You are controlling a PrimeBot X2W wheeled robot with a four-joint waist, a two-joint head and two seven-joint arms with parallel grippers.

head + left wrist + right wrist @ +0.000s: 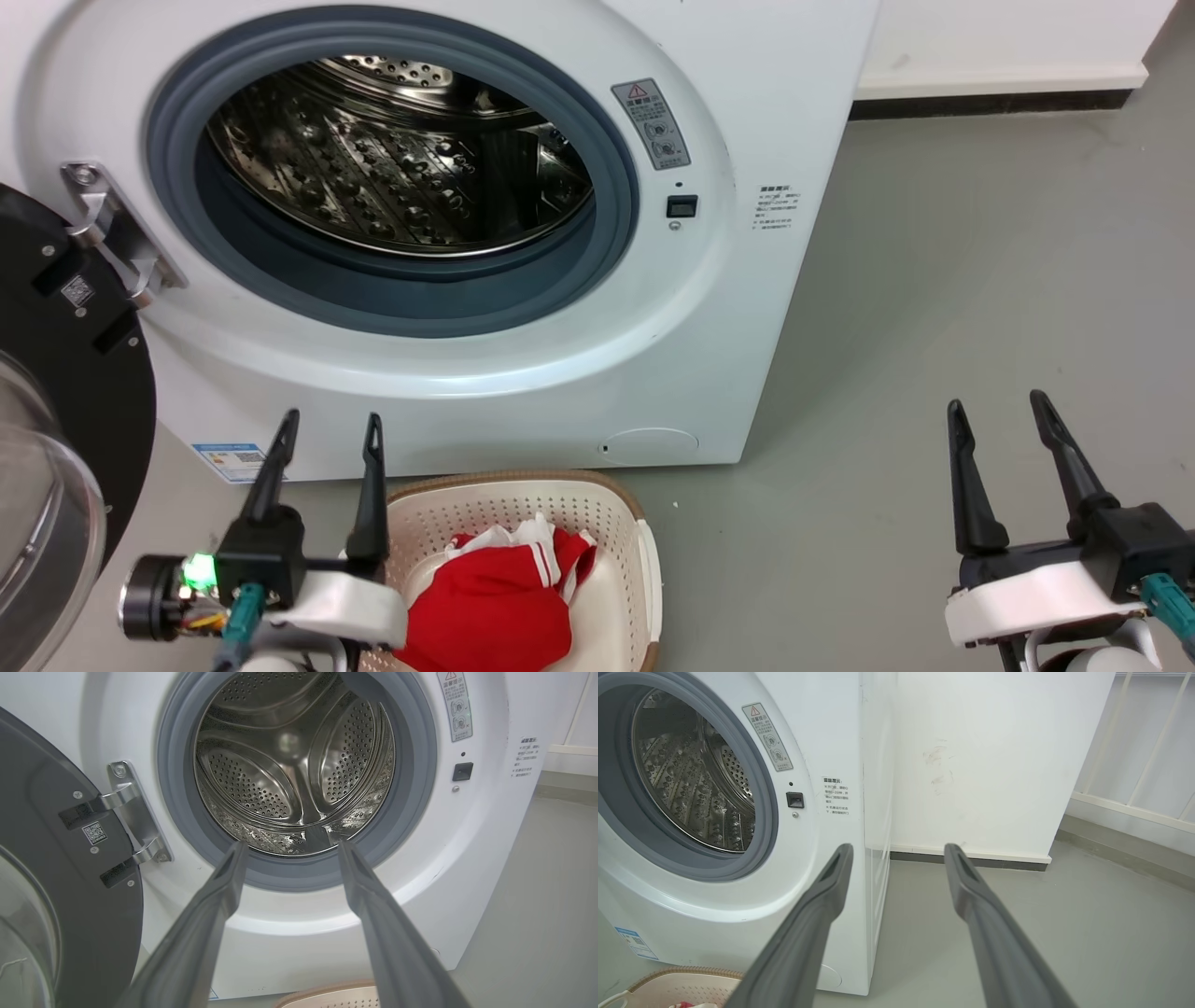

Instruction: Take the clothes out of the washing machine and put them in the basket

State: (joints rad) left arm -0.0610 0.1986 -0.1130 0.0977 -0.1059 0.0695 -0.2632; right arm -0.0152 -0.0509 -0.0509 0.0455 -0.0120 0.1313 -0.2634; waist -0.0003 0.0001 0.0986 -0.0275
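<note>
The white washing machine (pixel 523 373) stands with its door open, and the steel drum (pixel 401 149) shows bare metal with no fabric in it. In front of it on the floor sits the cream basket (pixel 523 495), holding red clothes (pixel 504 597) with white stripes. My left gripper (pixel 331 429) is open, just left of the basket, fingers pointing at the machine's front. In the left wrist view the left gripper (pixel 290 845) frames the drum (pixel 294 765). My right gripper (pixel 999 406) is open over bare floor to the machine's right, also seen in the right wrist view (pixel 899 848).
The black-framed glass door (pixel 65 392) hangs open at the far left on its metal hinge (pixel 117 233). A white wall with a dark skirting (pixel 990 98) runs behind the grey floor (pixel 971 280) on the right. The basket's rim (pixel 686 973) shows by the machine's lower corner.
</note>
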